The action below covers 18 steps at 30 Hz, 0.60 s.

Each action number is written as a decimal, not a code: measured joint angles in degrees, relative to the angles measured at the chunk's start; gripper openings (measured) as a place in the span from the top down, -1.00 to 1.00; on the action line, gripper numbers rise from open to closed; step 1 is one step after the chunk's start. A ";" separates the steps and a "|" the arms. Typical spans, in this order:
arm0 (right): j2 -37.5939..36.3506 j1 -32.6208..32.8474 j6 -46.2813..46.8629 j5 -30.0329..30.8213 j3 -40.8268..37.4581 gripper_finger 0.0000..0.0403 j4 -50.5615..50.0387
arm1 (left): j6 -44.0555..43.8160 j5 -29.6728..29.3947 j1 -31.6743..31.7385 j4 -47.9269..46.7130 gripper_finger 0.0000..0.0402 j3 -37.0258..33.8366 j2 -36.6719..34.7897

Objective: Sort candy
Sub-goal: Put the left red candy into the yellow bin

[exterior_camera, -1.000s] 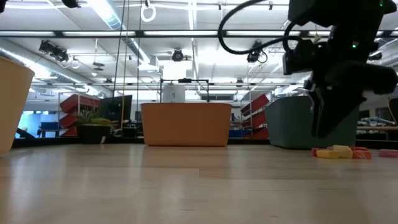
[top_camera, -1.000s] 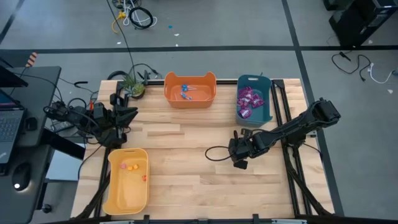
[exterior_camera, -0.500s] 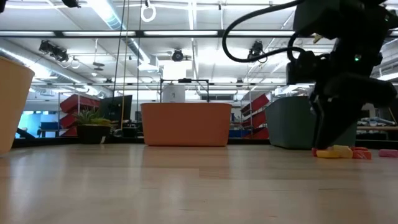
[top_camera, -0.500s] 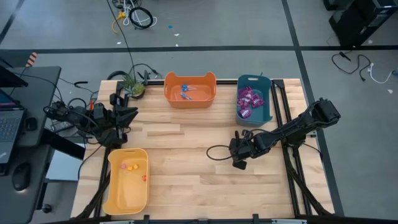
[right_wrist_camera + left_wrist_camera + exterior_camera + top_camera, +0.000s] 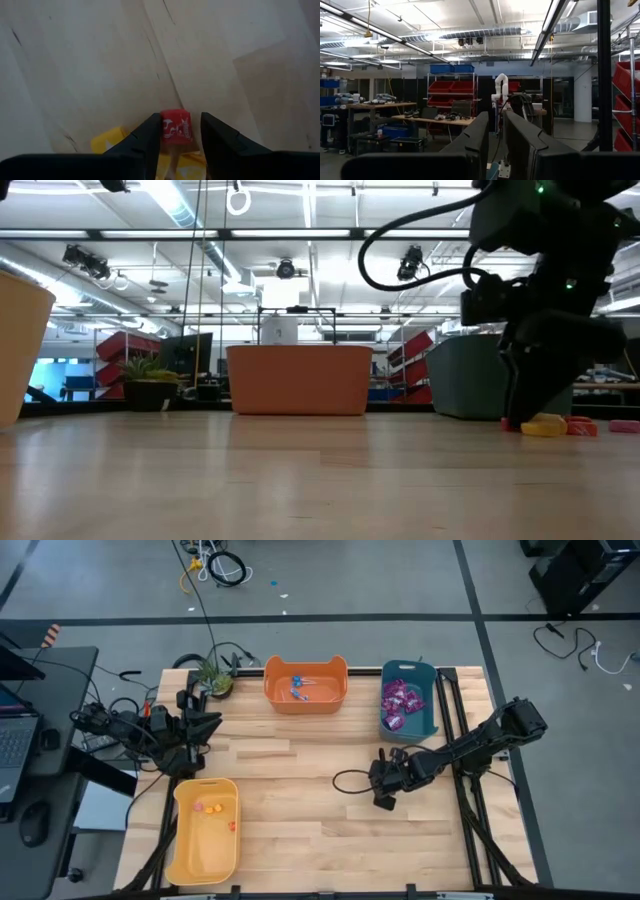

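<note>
Lowered since a second ago, the right gripper (image 5: 535,415) now reaches the table (image 5: 300,810) at the small candies, where before it hung above them. Taking the orange bin (image 5: 305,683) at the table's far edge as landmark: the left gripper (image 5: 190,740) waits well to its left by the table's edge, its jaws narrowly apart on nothing. A yellow bin (image 5: 205,830) with a few small candies (image 5: 205,807) sits left and nearer. Blue lollipops (image 5: 299,688) lie inside the orange bin. Just right, a teal bin (image 5: 408,700) holds purple packets (image 5: 398,702). Right and nearer, the right jaws stand slightly apart around a red candy (image 5: 175,127), with a yellow candy (image 5: 107,141) beside it.
</note>
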 joint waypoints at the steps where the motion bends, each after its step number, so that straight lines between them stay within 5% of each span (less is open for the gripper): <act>1: 0.00 -0.07 -0.20 -0.02 0.00 0.36 0.00 | 0.00 -0.01 0.01 0.00 0.67 0.00 0.00; 18: 0.00 -0.10 -1.10 -0.07 0.00 0.26 0.31 | 0.00 -0.02 0.00 -0.09 0.67 0.00 0.00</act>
